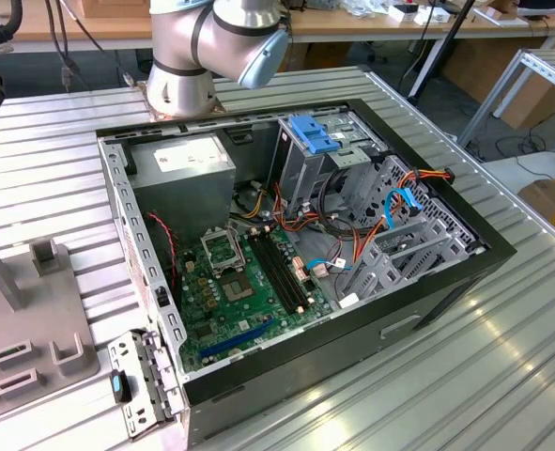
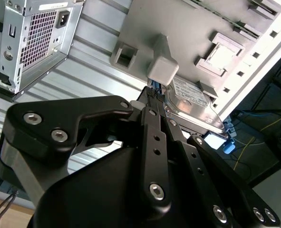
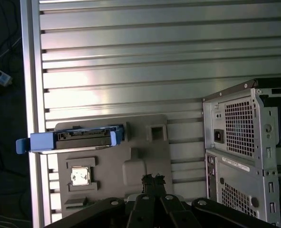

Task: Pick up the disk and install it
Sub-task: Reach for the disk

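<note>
The disk (image 3: pixel 73 140) stands on edge in a slot of the grey fixture plate (image 3: pixel 130 156), its blue rails showing along both sides. In the second wrist view its white label (image 2: pixel 192 99) faces out, with a blue rail end (image 2: pixel 228 146) past it. My gripper (image 3: pixel 152 179) hovers over the same plate, off to one side of the disk and not touching it. Its black fingertips (image 2: pixel 152 95) sit close together, shut on nothing, near a grey block (image 2: pixel 162 69) of the plate.
The open computer case (image 1: pixel 296 244) lies on the ribbed metal table (image 1: pixel 502 357), with the drive cage and blue bracket (image 1: pixel 310 132), power supply (image 1: pixel 183 160) and motherboard (image 1: pixel 249 282) inside. The case's rear panel (image 3: pixel 245 152) rises close beside the fixture (image 1: pixel 33 319). The arm's base (image 1: pixel 188 66) stands behind.
</note>
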Tool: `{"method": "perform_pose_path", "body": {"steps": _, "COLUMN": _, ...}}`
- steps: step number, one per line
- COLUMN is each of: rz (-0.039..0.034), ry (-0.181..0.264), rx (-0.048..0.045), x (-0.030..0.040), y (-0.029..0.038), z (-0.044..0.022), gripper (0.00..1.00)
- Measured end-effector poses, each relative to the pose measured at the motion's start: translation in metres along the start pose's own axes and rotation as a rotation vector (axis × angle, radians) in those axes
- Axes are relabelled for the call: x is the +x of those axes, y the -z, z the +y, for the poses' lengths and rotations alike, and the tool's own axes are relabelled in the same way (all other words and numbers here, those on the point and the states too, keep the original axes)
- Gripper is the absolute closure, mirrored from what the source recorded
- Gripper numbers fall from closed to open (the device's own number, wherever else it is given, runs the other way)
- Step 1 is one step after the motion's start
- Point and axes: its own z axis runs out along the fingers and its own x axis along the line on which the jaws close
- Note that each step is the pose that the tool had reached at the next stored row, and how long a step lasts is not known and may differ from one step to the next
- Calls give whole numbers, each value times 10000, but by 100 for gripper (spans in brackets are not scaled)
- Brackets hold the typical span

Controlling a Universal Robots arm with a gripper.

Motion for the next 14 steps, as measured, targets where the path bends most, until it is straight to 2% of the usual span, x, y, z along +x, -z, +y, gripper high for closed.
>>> {"method": "perform_pose_path", "body": {"steps": 9, "rz": 0, "ry": -2, "rx": 0, "x": 34, "y": 1, "z": -2, "gripper": 89}}
{"method": "perform_pose_path", "body": {"steps": 14, "rz": 1, "ry": -1, "rx": -1, "x": 237, "y": 4, "z": -18, "gripper": 89}}
